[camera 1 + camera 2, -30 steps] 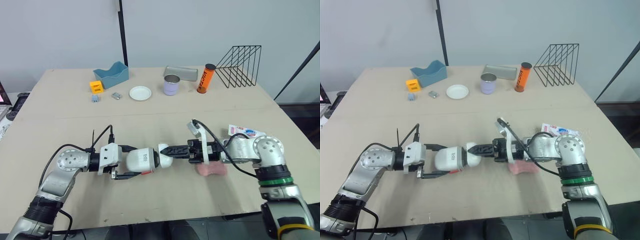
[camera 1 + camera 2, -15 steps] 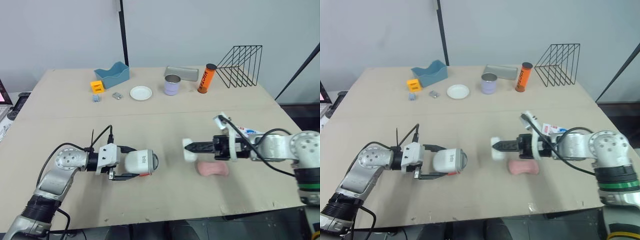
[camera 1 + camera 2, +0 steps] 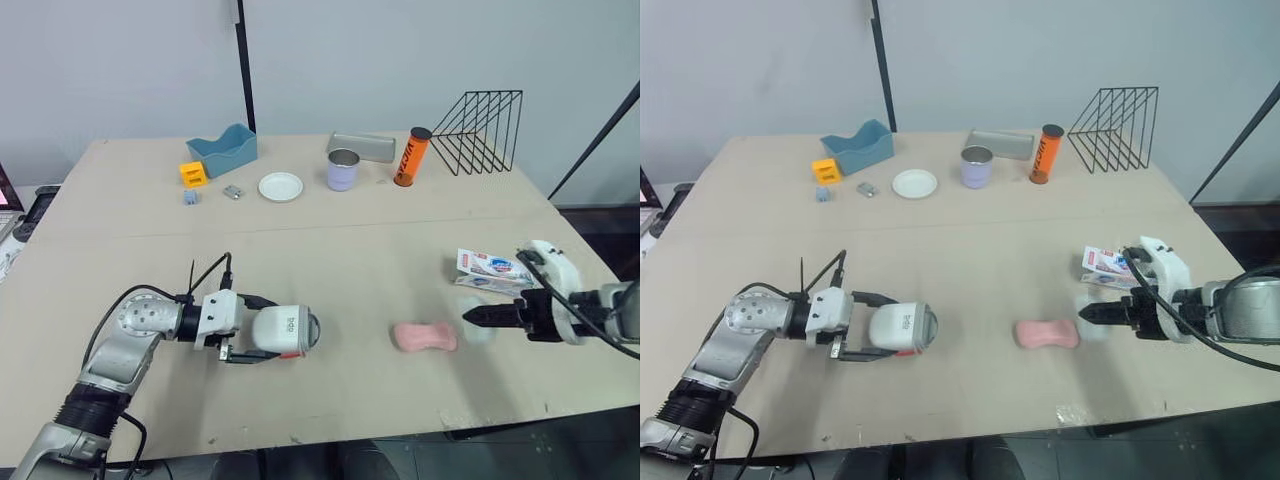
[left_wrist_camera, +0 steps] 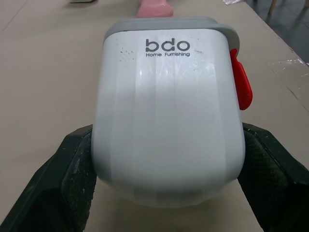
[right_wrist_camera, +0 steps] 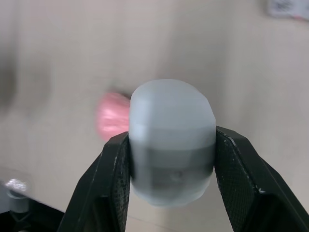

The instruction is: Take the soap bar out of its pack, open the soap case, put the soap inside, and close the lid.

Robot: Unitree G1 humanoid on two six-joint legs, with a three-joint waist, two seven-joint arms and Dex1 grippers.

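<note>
— Which colours stand out on the plain beige counter (image 3: 330, 250)?
— A white plastic soap case (image 4: 169, 111) with a grey rim, red latch and dark lettering; a pink curved soap bar (image 3: 424, 337); a frosted pale-grey rounded lid (image 5: 171, 145); a white soap pack (image 3: 490, 266) printed in red and blue; an orange, black-capped tube (image 3: 410, 157).

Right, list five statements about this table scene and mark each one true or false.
1. The left gripper grips the white plastic soap case. True.
2. The pink soap bar sits inside the case. False: it lies on the beige table, between the two grippers.
3. The right gripper holds the case's pale rounded lid. True.
4. The printed soap pack lies in the blue tray. False: it lies on the table, near the right gripper.
5. The orange cylinder stands upright beside the black wire rack. True.
</note>
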